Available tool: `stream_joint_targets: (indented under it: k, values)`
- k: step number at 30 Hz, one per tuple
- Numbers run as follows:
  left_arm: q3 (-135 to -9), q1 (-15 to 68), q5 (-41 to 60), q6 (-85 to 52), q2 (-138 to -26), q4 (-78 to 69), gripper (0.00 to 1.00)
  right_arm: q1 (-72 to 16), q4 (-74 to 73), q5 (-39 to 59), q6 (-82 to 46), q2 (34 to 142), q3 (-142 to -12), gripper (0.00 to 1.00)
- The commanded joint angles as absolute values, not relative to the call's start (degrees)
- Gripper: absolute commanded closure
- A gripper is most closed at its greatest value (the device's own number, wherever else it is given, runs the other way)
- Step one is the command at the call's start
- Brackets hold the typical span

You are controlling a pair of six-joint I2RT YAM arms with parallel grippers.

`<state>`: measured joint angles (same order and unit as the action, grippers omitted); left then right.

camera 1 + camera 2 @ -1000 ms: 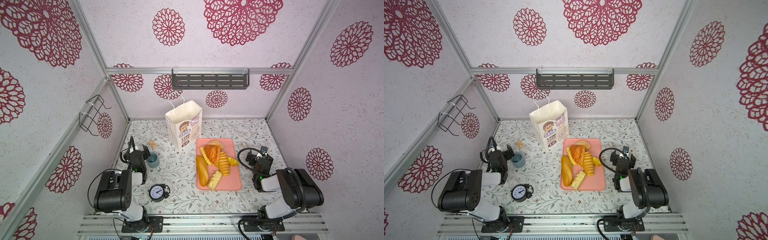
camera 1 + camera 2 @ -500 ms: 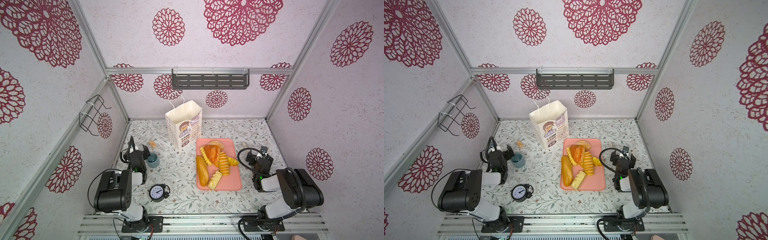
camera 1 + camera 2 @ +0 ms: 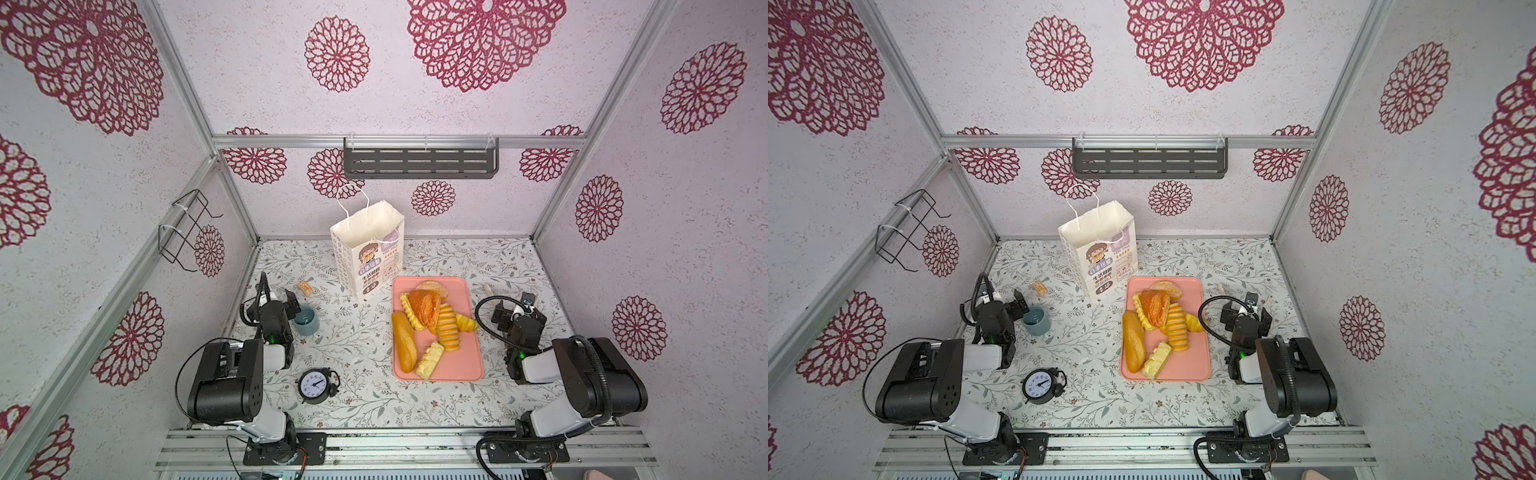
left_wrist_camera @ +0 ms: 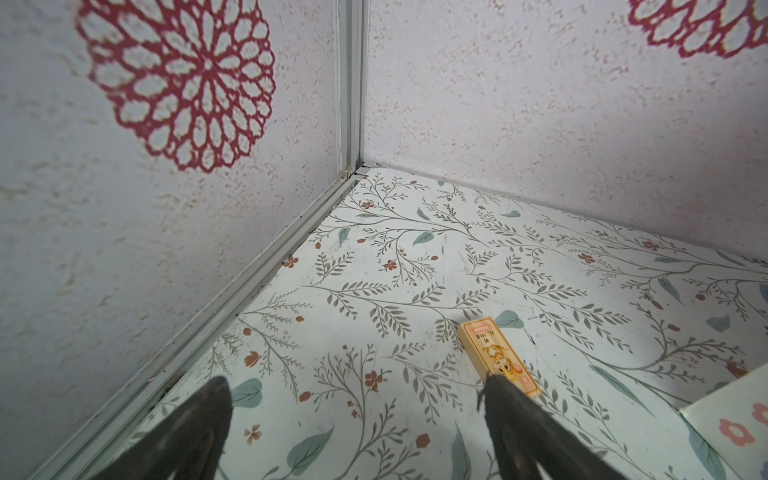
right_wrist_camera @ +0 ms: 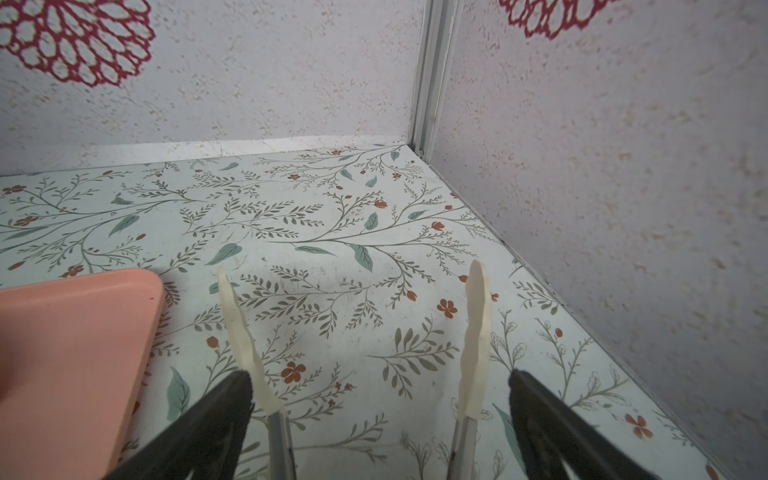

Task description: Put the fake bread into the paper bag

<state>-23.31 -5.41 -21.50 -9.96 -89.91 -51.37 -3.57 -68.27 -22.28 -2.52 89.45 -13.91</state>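
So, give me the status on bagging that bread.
Done: nothing visible; the fake bread lies piled on the pink tray, and the paper bag stands open beside it. In hand: nothing; left gripper and right gripper are open and empty. Left: every piece.

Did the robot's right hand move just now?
No. In a top view, the right hand stays exactly where it was, just beside the pink tray.
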Motion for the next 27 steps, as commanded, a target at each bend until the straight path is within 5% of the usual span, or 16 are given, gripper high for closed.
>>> stream_joint_targets:
  k: [1, 19, 24, 27]
  values:
    - [-23.5, -5.4, -21.3, -9.4, -89.1, -51.9, 0.03, -3.6, -70.6, -22.5, -2.5, 88.3, -13.9, 0.01]
    - [-23.4, -5.3, -22.4, -9.4, -88.2, -52.1, 0.03, -3.6, -70.6, -23.4, -2.7, 87.5, -13.7, 0.01]
    - [-32.7, -5.3, -28.7, -13.3, -79.1, -25.2, 0.03, -4.6, -77.5, -23.9, -1.5, 82.5, -7.8, 0.01]
    - [-41.0, -5.2, -27.2, -16.4, -76.4, -11.0, 0.03, -5.0, -65.7, -29.7, -4.7, 71.9, -8.2, 0.01]
